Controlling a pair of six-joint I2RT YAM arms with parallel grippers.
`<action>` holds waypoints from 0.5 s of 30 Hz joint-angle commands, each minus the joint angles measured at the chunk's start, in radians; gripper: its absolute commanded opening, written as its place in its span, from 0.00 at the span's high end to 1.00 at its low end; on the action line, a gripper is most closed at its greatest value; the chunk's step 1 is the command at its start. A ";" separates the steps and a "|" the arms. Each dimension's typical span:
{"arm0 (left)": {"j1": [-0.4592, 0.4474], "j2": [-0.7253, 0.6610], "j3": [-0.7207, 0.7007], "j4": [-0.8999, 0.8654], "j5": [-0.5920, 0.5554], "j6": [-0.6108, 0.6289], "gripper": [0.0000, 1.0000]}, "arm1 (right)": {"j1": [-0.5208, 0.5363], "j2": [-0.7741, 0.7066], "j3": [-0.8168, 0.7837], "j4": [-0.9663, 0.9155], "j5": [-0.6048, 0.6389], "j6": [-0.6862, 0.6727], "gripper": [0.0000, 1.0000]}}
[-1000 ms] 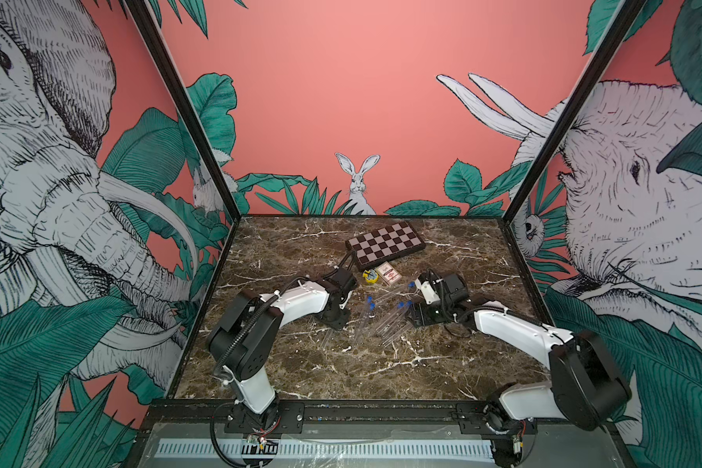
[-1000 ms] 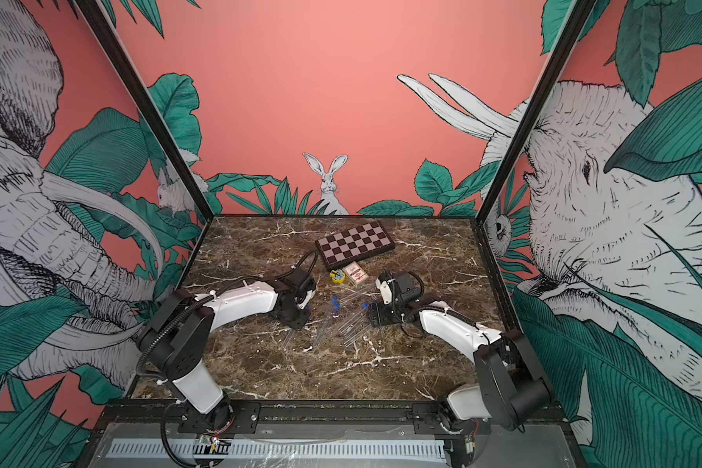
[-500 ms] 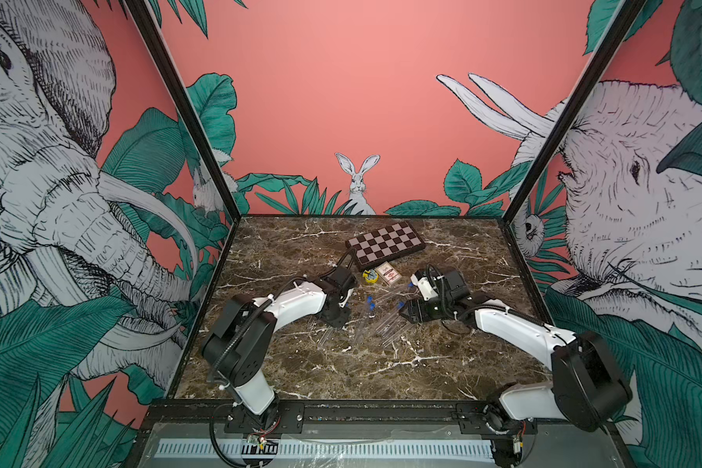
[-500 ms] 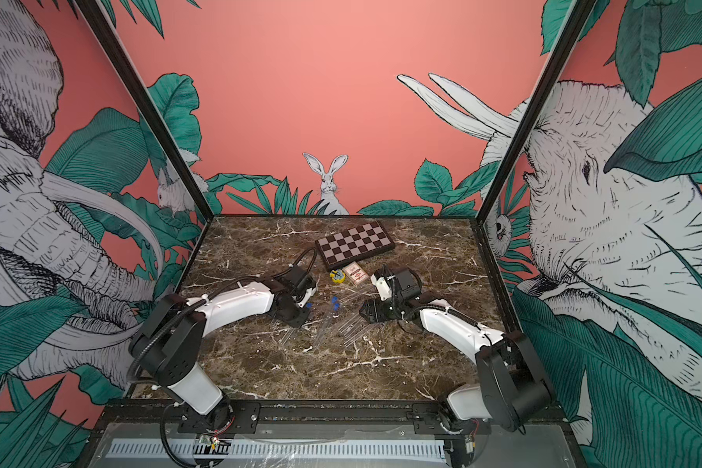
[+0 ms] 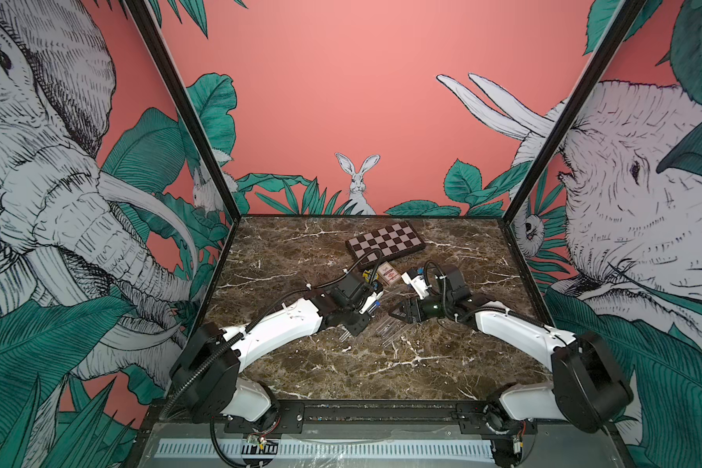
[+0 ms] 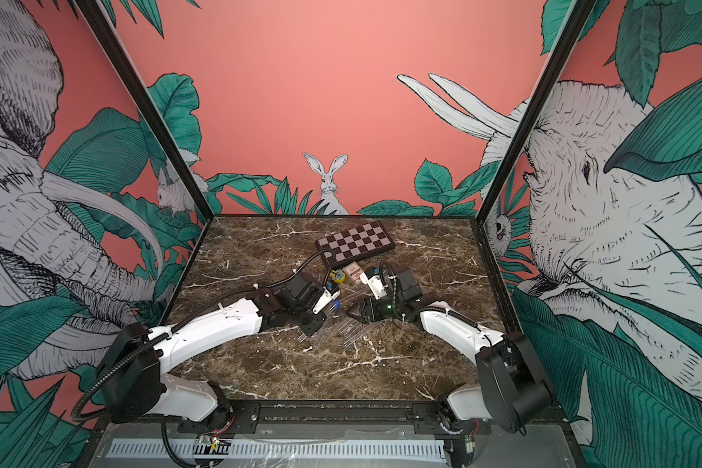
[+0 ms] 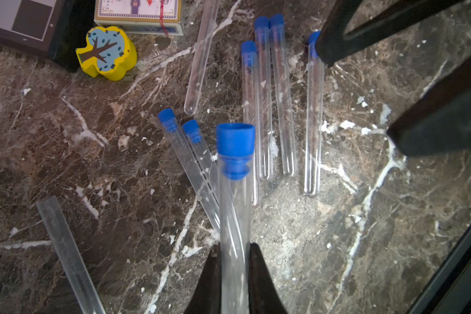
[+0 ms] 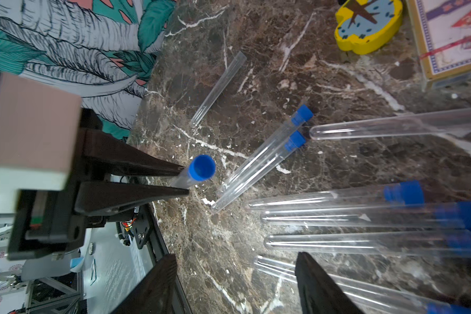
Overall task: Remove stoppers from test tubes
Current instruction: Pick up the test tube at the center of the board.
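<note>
the marble bench (image 5: 300, 364) is carrying everything. the left arm (image 5: 276, 330) and the right arm (image 5: 515, 328) are spanning from its front corners to its middle. a chessboard (image 5: 386, 243) is lying near the middle of the back edge, and only one corner of it is showing in the left wrist view. just in front of it a card box (image 5: 389, 276) is lying flat, cut off by the frame in both wrist views. a yellow tree block (image 7: 106, 54) is sitting beside the box, tiny and hard to read in both top views.

the left hand (image 7: 234, 252) is pinching one test tube (image 7: 234, 212) between its pressed-in fingers, holding it clear of the bench. the right hand (image 8: 235, 255) is hanging spread above the lying tubes, gripping nothing. one of its fingers (image 7: 335, 46) is covering part of a stopper, and whether they are touching i cannot tell.

the other test tubes (image 7: 264, 108) are lying around the middle of the bench. four are lying side by side, two more are lying together as a pair (image 7: 191, 168), and two bare ones are lying apart, both cut off in the left wrist view. in both top views they are almost vanishing against the marble. the blue stoppers (image 7: 261, 23) are sitting in seven tubes, counting the held one, whose stopper (image 7: 235, 146) is pointing towards the right hand.
</note>
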 commanded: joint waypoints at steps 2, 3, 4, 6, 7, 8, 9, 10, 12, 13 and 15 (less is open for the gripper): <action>-0.032 -0.032 -0.017 0.043 0.020 0.031 0.88 | 0.007 -0.003 -0.023 0.121 -0.085 0.052 0.35; -0.037 -0.033 -0.015 0.043 0.020 0.032 0.88 | 0.008 0.003 -0.025 0.133 -0.091 0.057 0.36; -0.040 -0.033 -0.012 0.041 0.020 0.032 0.88 | 0.009 0.006 -0.025 0.140 -0.097 0.060 0.38; -0.042 -0.035 -0.012 0.044 0.025 0.037 0.88 | 0.015 0.004 -0.024 0.142 -0.101 0.057 0.42; -0.044 -0.034 -0.011 0.044 0.025 0.036 0.88 | 0.019 0.000 -0.023 0.141 -0.101 0.057 0.42; -0.045 -0.035 -0.013 0.047 0.026 0.037 0.88 | 0.020 -0.005 -0.023 0.142 -0.101 0.055 0.43; -0.047 -0.037 -0.015 0.050 0.029 0.037 0.88 | 0.023 -0.007 -0.021 0.141 -0.102 0.056 0.43; -0.049 -0.039 -0.016 0.056 0.037 0.040 0.88 | 0.023 -0.005 -0.020 0.142 -0.103 0.055 0.43; -0.054 -0.044 -0.018 0.064 0.047 0.042 0.88 | 0.025 0.002 -0.018 0.145 -0.102 0.060 0.43; -0.060 -0.045 -0.018 0.069 0.050 0.045 0.88 | 0.025 0.006 -0.017 0.147 -0.103 0.060 0.44; -0.067 -0.049 -0.018 0.073 0.051 0.052 0.88 | 0.028 0.016 -0.015 0.157 -0.103 0.068 0.45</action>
